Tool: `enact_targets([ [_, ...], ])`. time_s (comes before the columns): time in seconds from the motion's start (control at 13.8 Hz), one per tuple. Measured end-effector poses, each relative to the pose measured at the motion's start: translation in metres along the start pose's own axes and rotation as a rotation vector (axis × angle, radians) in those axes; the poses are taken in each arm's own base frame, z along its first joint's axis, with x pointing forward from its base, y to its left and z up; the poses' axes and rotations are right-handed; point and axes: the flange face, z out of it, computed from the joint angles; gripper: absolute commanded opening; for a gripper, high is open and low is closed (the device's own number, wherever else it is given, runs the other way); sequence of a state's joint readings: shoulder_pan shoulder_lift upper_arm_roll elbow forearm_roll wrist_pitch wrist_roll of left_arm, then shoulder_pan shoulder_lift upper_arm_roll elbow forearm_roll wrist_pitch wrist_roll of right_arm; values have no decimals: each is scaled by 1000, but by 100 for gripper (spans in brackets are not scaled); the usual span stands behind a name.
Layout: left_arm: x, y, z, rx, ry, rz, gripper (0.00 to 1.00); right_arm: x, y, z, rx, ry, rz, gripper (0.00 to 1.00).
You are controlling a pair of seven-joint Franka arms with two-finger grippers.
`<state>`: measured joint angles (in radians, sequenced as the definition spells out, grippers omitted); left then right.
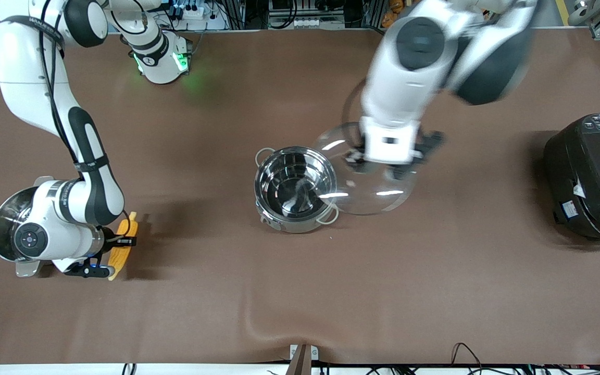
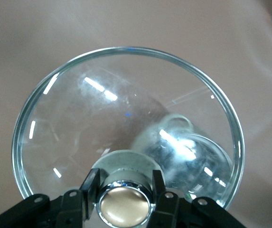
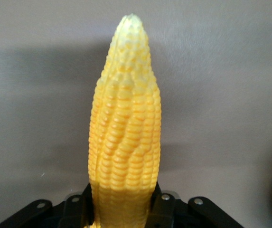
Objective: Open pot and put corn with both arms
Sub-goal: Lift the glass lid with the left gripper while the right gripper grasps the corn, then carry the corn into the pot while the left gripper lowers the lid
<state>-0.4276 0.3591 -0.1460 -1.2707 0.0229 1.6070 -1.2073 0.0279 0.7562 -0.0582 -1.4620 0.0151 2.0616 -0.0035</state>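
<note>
The steel pot (image 1: 290, 225) stands open mid-table with nothing in it. My left gripper (image 1: 386, 167) is shut on the tan knob (image 2: 125, 205) of the glass lid (image 1: 378, 195) and holds it tilted in the air beside the pot, toward the left arm's end. In the left wrist view, the lid (image 2: 102, 104) fills the frame and the pot (image 2: 192, 159) shows through it. My right gripper (image 1: 106, 256) is closing on the thick end of the yellow corn (image 1: 122, 246) at the right arm's end of the table. The corn (image 3: 126, 137) points away from the jaws. I cannot tell whether it touches the table.
A steel steamer pot (image 1: 5, 224) stands right beside the corn, partly hidden by the right arm. A big black electric cooker (image 1: 591, 177) stands at the left arm's end. The brown cloth has a ripple (image 1: 279, 317) near the front edge.
</note>
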Motion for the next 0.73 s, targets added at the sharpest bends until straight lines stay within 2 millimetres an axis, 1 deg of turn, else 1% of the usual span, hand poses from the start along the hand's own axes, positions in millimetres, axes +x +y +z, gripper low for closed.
enact_targets([
  [0.07,30,-20,-3,22,-9,36,0,0,-11,-19,-19,20,-54,0],
  [0.22,82,-57,3,50,-30,107,0,-3,-37,-53,-34,59,-170,0],
  [0.29,106,-76,12,64,-45,138,0,-5,-49,-67,-36,66,-212,0],
  [0.44,153,-112,38,71,-66,183,0,-12,-76,-92,-35,77,-276,0],
  [0.51,174,-129,56,62,-65,200,0,-16,-97,-103,-33,90,-313,0],
  [0.58,191,-145,76,52,-61,216,0,-22,-125,-115,-30,101,-357,0],
  [0.73,215,-181,125,29,-55,258,0,-45,-201,-134,-23,122,-468,0],
])
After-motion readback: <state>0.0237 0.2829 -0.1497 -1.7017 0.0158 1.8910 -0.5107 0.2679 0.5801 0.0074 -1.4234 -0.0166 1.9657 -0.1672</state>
